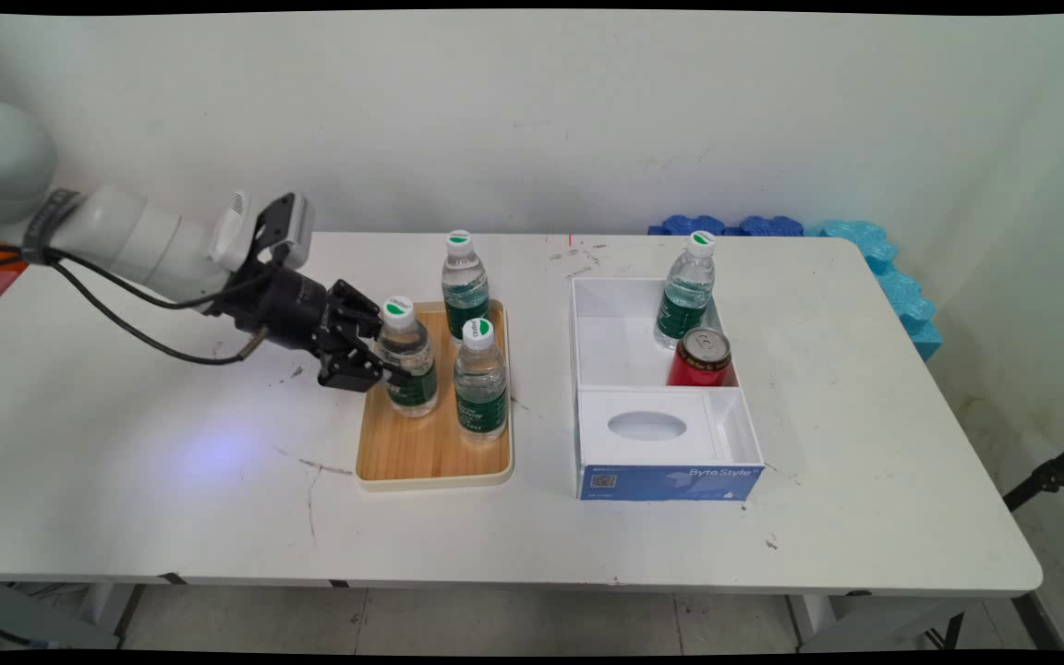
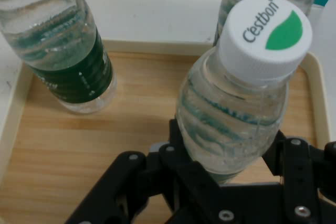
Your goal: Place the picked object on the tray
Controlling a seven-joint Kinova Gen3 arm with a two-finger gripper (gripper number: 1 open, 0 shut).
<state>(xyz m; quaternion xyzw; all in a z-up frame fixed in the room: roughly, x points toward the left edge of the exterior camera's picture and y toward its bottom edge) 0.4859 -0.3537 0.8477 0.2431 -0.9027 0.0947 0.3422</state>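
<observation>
Starting at the left, you see the white arm reaching in low over the table (image 1: pixel 126 480), its black gripper (image 1: pixel 391 362) closed around the body of a water bottle (image 1: pixel 406 356) that stands at the left side of the wooden tray (image 1: pixel 421 457). In the hand view the two fingers (image 2: pixel 181 153) press against the clear ribbed sides of that bottle, whose white cap carries a green leaf mark and the word "C'estbon".

Moving right on the tray, you find a second bottle (image 1: pixel 480 380) just beside the held one, and a third bottle (image 1: pixel 464 275) at the tray's far edge. All three stand upright with green labels.

Further right, well apart from the tray, sits a white box with a blue front (image 1: pixel 671 482). In its far compartment a fourth bottle (image 1: pixel 687 291) stands upright with a red can (image 1: pixel 701 358) just near of it. The box's near compartment has a white insert with an oval hole (image 1: pixel 647 426).

At the far right corner of the table you see blue foam pieces (image 1: pixel 874 249).
</observation>
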